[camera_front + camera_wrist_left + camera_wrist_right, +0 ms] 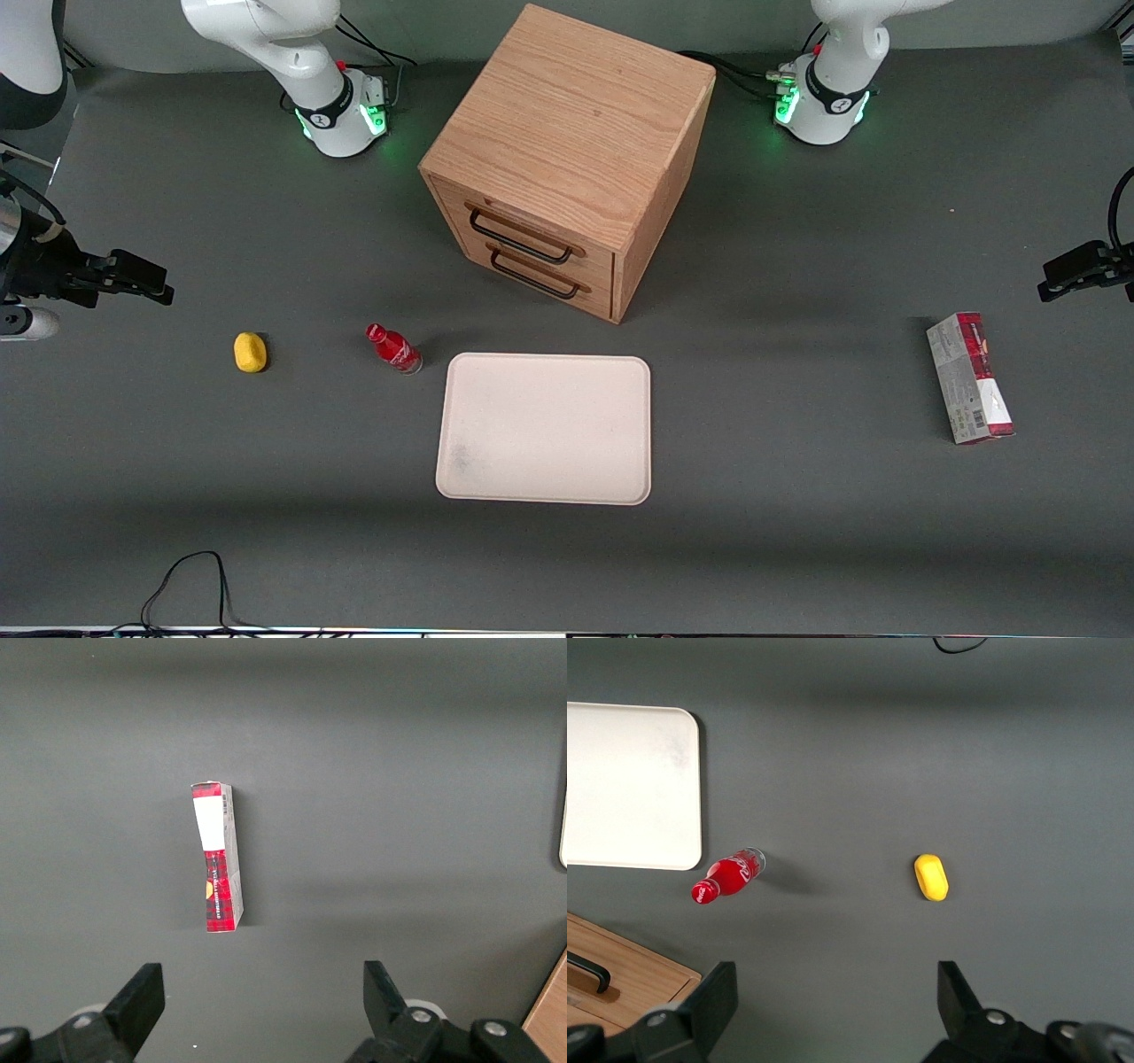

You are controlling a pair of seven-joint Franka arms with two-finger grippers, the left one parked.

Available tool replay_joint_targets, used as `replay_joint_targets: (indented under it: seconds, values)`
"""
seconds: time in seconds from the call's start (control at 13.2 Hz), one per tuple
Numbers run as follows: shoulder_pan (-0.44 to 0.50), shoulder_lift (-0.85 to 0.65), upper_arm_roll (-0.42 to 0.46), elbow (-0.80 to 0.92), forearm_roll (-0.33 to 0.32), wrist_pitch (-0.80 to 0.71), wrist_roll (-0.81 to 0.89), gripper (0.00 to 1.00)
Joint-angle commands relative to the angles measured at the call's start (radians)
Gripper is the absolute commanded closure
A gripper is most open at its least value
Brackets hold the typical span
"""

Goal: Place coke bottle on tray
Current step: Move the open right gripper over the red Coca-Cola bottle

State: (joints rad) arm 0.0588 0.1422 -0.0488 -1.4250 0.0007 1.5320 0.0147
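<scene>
Nothing is being gripped yet, so this looks like the approach step, pre-grasp. The claw is hanging high over the working arm's end of the counter, fingers spread wide with nothing between them; the wrist view shows both fingers apart above bare counter. The coke bottle is standing upright on the counter just beside the tray, near its corner on the working arm's side, close but not touching as far as I can tell. The tray is sitting in front of the wooden drawer cabinet and carrying nothing. A yellow lump is lying between the bottle and the claw's end of the counter, well apart from the bottle. Next move, as I read it: travel across over the lump, line up above the cap, descend and close on the neck or body. The bottle is narrow and tall, so an off-centre approach is likely to tip it.
</scene>
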Motion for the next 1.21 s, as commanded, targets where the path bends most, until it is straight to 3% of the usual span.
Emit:
replay_joint_targets:
  seconds: [0.0, 0.76, 1.14]
  values:
    - [0.010, 0.011, -0.009, 0.021, -0.007, -0.009, -0.010, 0.00]
    - [0.016, 0.007, -0.008, -0.005, -0.004, -0.009, -0.009, 0.00]
    - [0.119, 0.004, -0.003, -0.018, 0.016, 0.003, 0.137, 0.00]
